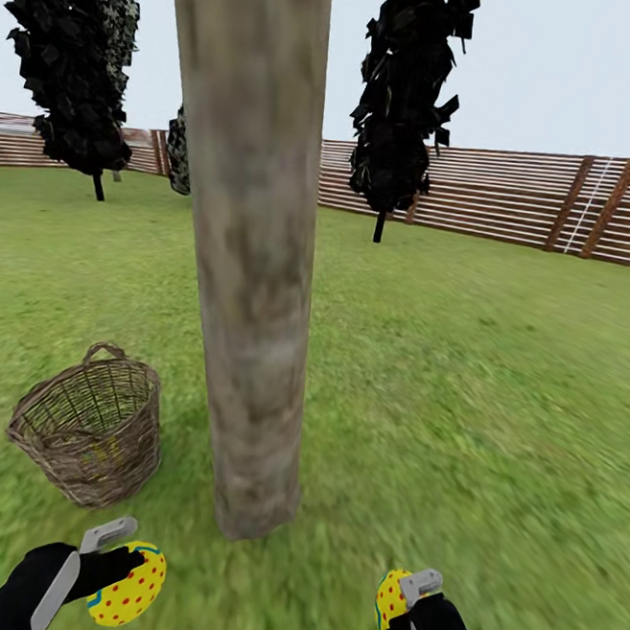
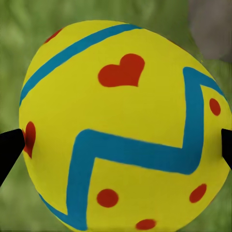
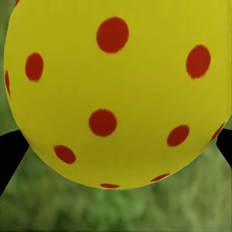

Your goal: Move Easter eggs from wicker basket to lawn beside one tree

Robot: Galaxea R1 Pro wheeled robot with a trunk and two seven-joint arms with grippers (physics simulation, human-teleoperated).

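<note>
Each hand is closed on one Easter egg: the left hand grips the left egg and the right hand grips the right egg, both held low over the lawn with the tree standing ahead between the two hands. The wicker basket sits on the grass ahead of the left hand, just beside the trunk's foot. The main risk, as I judge it, is letting go from too high: a round egg would likely roll on the grass, away from the trunk or back toward the basket. In the left wrist view the dark fingertips touch only the egg's widest edges, and in the right wrist view the egg looks similarly pinched, so a slip seems possible. The third egg cannot be made out; the basket's bottom is hidden behind its weave. How high the eggs hang above the grass is hard to tell.
</note>
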